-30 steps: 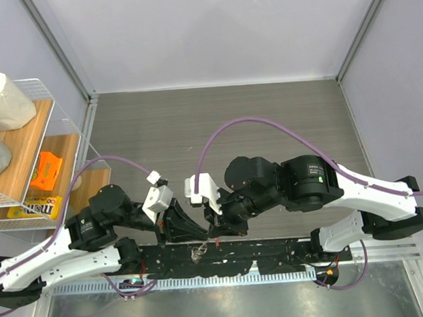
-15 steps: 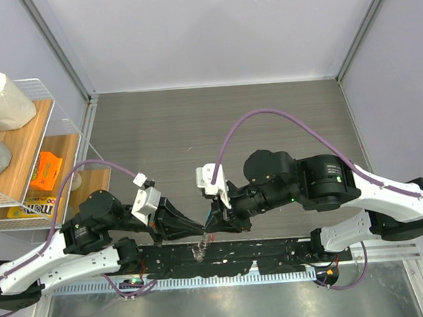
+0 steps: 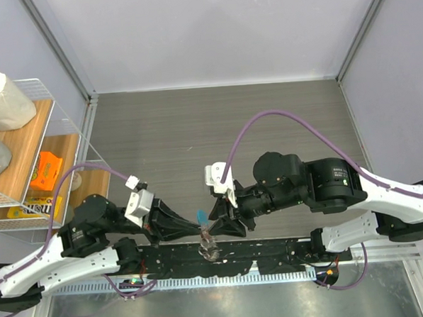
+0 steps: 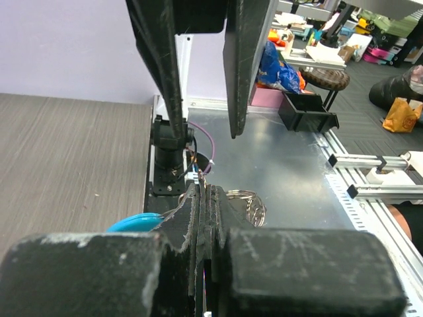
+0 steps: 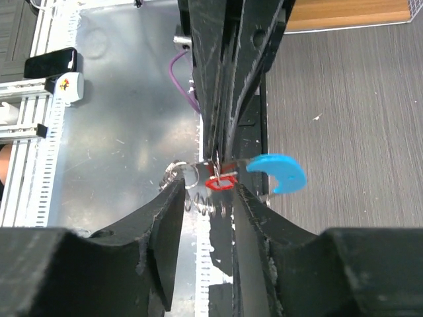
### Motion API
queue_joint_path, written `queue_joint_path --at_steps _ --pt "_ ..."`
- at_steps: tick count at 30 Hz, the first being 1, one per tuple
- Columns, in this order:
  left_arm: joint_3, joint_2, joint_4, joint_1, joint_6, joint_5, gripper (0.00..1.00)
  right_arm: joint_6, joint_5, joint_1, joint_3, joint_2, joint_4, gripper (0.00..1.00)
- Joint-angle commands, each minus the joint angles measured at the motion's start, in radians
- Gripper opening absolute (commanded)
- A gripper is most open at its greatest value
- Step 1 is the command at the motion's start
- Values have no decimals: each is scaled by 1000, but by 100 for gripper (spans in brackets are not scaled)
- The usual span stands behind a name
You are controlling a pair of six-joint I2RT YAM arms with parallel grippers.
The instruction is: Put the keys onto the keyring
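The keyring hangs from my left gripper (image 3: 201, 233), which is shut on it. Its light-blue crescent tag (image 5: 279, 173) sticks out to one side and its silvery loops (image 5: 182, 177) dangle below. In the left wrist view the tag (image 4: 135, 221) and loops (image 4: 248, 201) flank the shut left gripper (image 4: 205, 193). The red-headed key (image 5: 221, 181) hangs at the left gripper's tips among the loops. My right gripper (image 5: 208, 186) is open, with one finger either side of the key and touching nothing. From above, the right gripper (image 3: 218, 225) faces the left, with the tag (image 3: 200, 216) between them.
A wire shelf (image 3: 54, 131) at the far left holds a paper roll (image 3: 2, 98), an orange item (image 3: 47, 171) and a yellow packet (image 3: 40, 205). A black rail (image 3: 273, 253) and a metal plate (image 3: 226, 307) run along the near edge, under the grippers.
My right gripper has opened and let go of the red key, and drawn slightly back. The left gripper stayed shut and turned, so the blue tag now shows from above.
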Motion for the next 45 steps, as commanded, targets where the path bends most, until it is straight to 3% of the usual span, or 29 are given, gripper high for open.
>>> queue_joint_path --at_steps 1,12,33,45 --pt "-29 -48 149 -1 -5 -12 0 18 8 0 -70 -76 108 43" --pt "-101 -105 344 -1 -52 -12 0 -7 -38 0 -130 -112 228 45" --pt "-135 -103 472 -3 -100 19 0 -34 -82 0 -100 -67 270 39" --pt "-143 -110 482 -3 -104 22 0 -27 -81 0 -94 -58 270 10"
